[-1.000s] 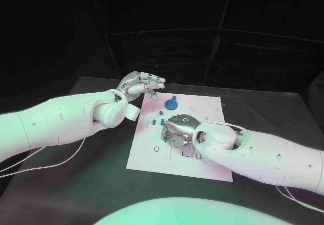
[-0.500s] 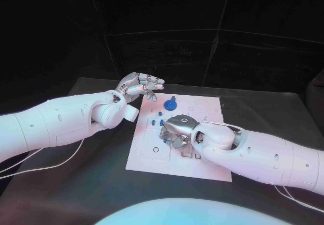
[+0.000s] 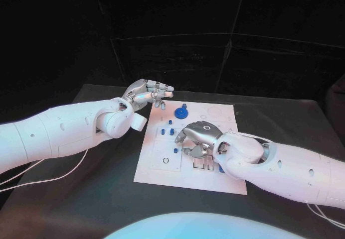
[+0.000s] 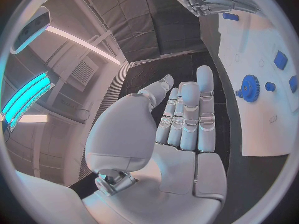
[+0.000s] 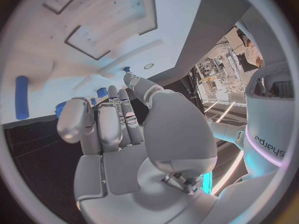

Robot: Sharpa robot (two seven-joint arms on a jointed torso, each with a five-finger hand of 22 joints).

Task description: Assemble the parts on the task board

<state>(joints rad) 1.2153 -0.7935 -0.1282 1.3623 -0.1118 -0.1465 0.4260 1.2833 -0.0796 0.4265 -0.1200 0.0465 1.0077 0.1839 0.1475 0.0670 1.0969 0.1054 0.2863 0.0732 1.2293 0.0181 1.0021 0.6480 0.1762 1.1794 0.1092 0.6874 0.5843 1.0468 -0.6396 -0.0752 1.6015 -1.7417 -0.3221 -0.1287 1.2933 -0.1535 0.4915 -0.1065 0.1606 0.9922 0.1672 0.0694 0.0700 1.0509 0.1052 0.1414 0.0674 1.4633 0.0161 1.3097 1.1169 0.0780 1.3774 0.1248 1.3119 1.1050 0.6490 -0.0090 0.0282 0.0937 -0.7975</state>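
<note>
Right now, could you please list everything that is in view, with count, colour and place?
flat white rectangular task board: one, white, in the middle of the table.
blue toothed gear part: one, blue, at the far end of the board.
small blue block parts: several, blue, on the board between the gear and the right robot hand.
black table: one, black, under the board.
thin white cables: white, lying on the table below the left arm.
left robot hand: one, silver, raised at the board's far left corner, holding nothing.
right robot hand: one, silver, fingers down over the board's middle, holding nothing.
</note>
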